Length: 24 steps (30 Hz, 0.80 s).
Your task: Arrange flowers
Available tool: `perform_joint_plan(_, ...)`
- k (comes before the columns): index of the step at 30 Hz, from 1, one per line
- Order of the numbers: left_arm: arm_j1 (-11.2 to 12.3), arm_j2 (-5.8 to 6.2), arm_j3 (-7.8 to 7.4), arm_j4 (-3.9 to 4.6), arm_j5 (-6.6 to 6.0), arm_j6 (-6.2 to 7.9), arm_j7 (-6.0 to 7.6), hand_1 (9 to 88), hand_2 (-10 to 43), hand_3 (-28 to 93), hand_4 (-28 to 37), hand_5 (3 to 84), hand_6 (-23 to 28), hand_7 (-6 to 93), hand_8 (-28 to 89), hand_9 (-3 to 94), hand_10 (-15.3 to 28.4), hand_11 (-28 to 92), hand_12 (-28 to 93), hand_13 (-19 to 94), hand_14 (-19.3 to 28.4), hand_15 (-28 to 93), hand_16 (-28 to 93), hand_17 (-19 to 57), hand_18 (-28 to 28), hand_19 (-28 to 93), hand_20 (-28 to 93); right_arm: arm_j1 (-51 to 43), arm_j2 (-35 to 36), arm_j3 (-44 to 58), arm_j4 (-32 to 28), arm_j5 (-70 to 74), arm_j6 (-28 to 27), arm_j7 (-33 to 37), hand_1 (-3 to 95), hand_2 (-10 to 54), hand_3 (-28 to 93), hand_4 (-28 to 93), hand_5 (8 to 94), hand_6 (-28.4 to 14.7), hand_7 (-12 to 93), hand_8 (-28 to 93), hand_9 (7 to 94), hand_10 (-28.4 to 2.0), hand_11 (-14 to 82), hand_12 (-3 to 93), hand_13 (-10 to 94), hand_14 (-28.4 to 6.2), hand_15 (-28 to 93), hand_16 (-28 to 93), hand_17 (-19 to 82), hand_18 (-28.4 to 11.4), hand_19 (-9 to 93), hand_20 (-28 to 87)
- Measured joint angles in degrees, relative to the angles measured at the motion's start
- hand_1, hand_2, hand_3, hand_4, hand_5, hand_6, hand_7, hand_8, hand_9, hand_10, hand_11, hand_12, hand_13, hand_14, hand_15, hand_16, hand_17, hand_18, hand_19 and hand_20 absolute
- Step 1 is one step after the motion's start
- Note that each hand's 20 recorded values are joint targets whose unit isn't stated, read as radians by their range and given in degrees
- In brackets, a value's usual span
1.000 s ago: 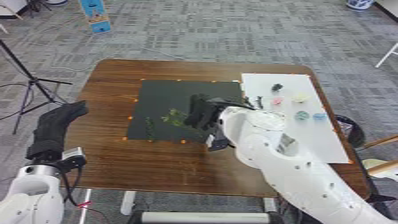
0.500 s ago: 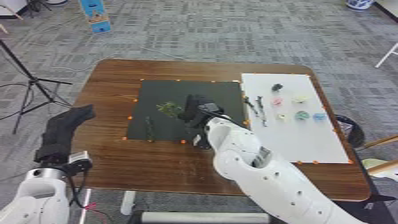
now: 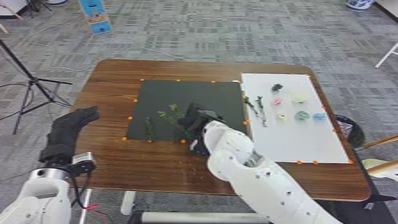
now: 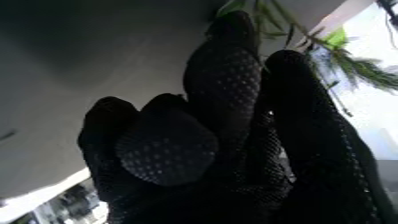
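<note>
Holding a leafy green sprig (image 3: 166, 116) with fingers curled, right hand (image 3: 196, 117) over the dark mat (image 3: 200, 89); wrist view has stems at the fingertips. Sprig's leafy part is on the left side of the hand, above the mat. Right arm (image 3: 266, 182) runs in from the bottom edge, across the desk (image 3: 169, 172). Another green sprig (image 3: 149, 129) lies on the mat's left part, lengthwise, near its front edge. Orange markers (image 3: 183, 141) sit around the mat

Right of the mat: white sheet (image 3: 311, 147). Two dark stems (image 3: 261, 111) on its left side, next to each other. Then loose heads: dark green piece (image 3: 277, 87) farthest back, pink flower (image 3: 276, 101), pale yellow flower (image 3: 300, 98), small cream flower (image 3: 282, 116), pale green flower (image 3: 302, 115), blue flower (image 3: 320, 116) nearest the right edge

Left hand (image 3: 73, 121) by the desk's left side, well apart from the mat, fingers loosely extended, nothing in it. Farther out: tripod (image 3: 34, 79) left, blue sign (image 3: 96, 17) behind, blue-and-white pot (image 3: 360, 4) back right, grey carpet (image 3: 209, 30) all round
</note>
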Motion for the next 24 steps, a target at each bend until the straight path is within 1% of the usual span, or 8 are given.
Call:
perform_joint_plan(4, -0.1, 0.0, 0.16, 0.0, 0.03, -0.32, -0.27, 18.5, 14.5, 72, -28.3, 51.6, 3.1, 13.6, -8, 51.2, 13.0, 16, 11, 34, 12.1, 10, -2, 3.0, 7.9, 2, 14, 0.0, -0.9, 0.8, 0.5, 1.1, 0.1, 0.9, 46.8, 13.3, 48, -11, 81.4, 0.7, 17, -12, 93.7, -10.5, 47.0, 20.0, 94, -6.0, 63, 33, 62, -20.9, 93, 61)
perform_joint_plan(6, -0.1, 0.0, 0.16, 0.0, 0.05, -0.42, -0.39, 18.3, 14.2, 72, -28.3, 51.5, 3.2, 13.6, -8, 51.1, 13.0, 16, 11, 34, 12.2, 10, -2, 3.0, 8.0, 2, 14, 0.0, -1.0, 1.0, 0.6, 1.9, 0.2, 1.4, 42.4, 13.8, 49, -11, 81.6, 0.7, 16, -12, 93.7, -10.5, 47.5, 19.4, 94, -6.0, 64, 31, 63, -21.3, 93, 61)
perform_joint_plan(8, -0.1, 0.0, 0.15, -0.02, 0.05, -0.47, -0.46, 18.3, 13.8, 73, -28.3, 51.5, 3.1, 13.5, -8, 51.0, 13.0, 16, 11, 34, 12.3, 10, -2, 3.0, 8.0, 2, 14, 0.0, -1.0, 1.0, 0.5, 2.4, 0.2, 1.7, 36.3, 12.2, 50, -10, 81.5, 0.3, 16, -12, 93.7, -10.4, 47.8, 19.0, 94, -6.0, 64, 30, 64, -21.6, 93, 60)
perform_joint_plan(10, -0.1, 0.0, 0.09, -0.04, 0.05, -0.51, -0.52, 18.3, 13.4, 73, -28.3, 51.5, 3.1, 13.5, -8, 51.0, 13.0, 16, 11, 34, 12.3, 10, -2, 2.9, 8.1, 2, 14, 0.0, -1.0, 1.1, 0.5, 3.0, 0.3, 1.9, 33.3, 11.3, 51, -10, 81.2, -0.3, 15, -12, 93.7, -10.5, 47.7, 18.9, 94, -6.1, 64, 30, 64, -21.7, 93, 60)
perform_joint_plan(15, -0.1, 0.0, 0.08, -0.05, 0.1, -0.61, -0.55, 18.3, 12.2, 73, -28.3, 51.2, 3.0, 13.6, -8, 50.9, 13.0, 16, 11, 34, 12.4, 10, -2, 2.9, 8.2, 2, 14, -0.1, -0.9, 1.1, 0.4, 4.3, 0.8, 1.8, 31.8, 11.6, 50, -10, 80.7, -1.1, 15, -11, 93.7, -10.5, 47.6, 19.0, 94, -6.1, 64, 30, 64, -21.9, 93, 61)
perform_joint_plan(24, -0.3, 0.0, 0.17, -0.04, 0.19, -0.77, -0.42, 18.4, 11.7, 73, -28.3, 51.4, 3.2, 13.5, -8, 50.9, 13.0, 16, 11, 34, 12.4, 10, -2, 2.9, 8.2, 2, 14, 0.6, -0.4, 0.8, 0.3, 5.8, 1.9, 1.6, 30.7, 11.9, 50, -9, 79.9, -1.7, 14, -11, 93.7, -10.7, 47.3, 18.9, 94, -6.3, 64, 30, 63, -22.0, 93, 61)
